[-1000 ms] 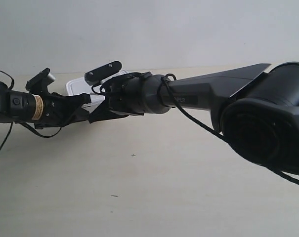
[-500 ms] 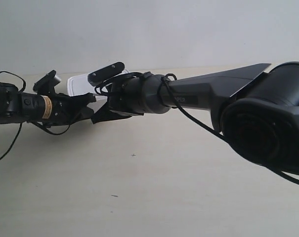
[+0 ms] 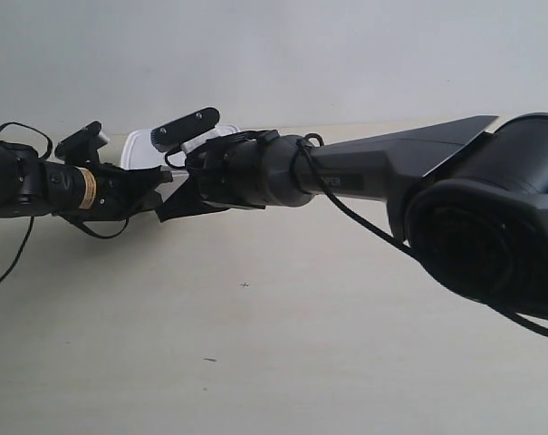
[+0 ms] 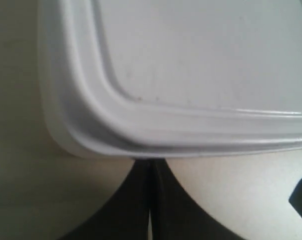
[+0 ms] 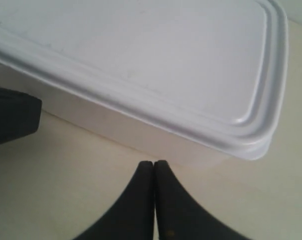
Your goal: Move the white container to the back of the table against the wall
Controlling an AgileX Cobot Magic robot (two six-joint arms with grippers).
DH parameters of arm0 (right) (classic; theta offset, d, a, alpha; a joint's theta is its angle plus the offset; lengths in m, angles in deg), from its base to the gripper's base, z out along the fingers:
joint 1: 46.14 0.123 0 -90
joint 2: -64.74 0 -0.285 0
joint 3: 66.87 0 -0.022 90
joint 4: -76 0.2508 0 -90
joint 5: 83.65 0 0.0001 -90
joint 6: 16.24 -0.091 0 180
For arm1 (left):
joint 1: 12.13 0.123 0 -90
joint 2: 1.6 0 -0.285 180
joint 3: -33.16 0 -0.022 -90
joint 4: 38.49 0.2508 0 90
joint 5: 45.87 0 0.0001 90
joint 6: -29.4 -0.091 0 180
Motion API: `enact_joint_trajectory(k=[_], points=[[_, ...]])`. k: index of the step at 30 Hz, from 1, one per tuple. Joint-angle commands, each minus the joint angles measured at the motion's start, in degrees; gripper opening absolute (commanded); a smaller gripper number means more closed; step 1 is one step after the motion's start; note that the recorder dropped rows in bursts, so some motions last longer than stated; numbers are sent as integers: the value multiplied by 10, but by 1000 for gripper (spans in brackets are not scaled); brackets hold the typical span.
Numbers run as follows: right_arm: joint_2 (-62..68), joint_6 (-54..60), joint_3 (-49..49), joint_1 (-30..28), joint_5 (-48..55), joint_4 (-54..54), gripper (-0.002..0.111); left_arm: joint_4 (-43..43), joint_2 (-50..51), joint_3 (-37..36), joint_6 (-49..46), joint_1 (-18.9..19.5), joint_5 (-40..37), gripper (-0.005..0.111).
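The white container (image 4: 200, 65) fills the left wrist view, lid up, on the table (image 3: 283, 362). My left gripper (image 4: 150, 162) is shut, and its tips press the box's side just under the lid rim. In the right wrist view the white container (image 5: 141, 60) lies ahead of my right gripper (image 5: 153, 164), which is shut with its tips at the foot of the box's wall. In the exterior view only a bit of the white container (image 3: 139, 149) shows behind both arms, close to the wall (image 3: 346, 54).
The arm at the exterior view's right (image 3: 382, 172) spans much of the scene and hides most of the box. A black cable (image 3: 6, 263) hangs from the arm at the exterior view's left. A tiny dark speck (image 3: 245, 285) marks the tabletop.
The white container has slid back toward the wall. The shut left gripper has moved back with it and the shut right one has barely moved, both staying against its near side.
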Motion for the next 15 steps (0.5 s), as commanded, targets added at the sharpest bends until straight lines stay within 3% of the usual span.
enact_joint_trajectory(k=[1, 15], points=[[0, -4, -5, -7, -19, -4, 0, -12, -1, 9, -12, 0, -12, 0], [45, -4, -62, -7, -20, 6, 0, -11, 5, 25, -17, 0, -25, 0]])
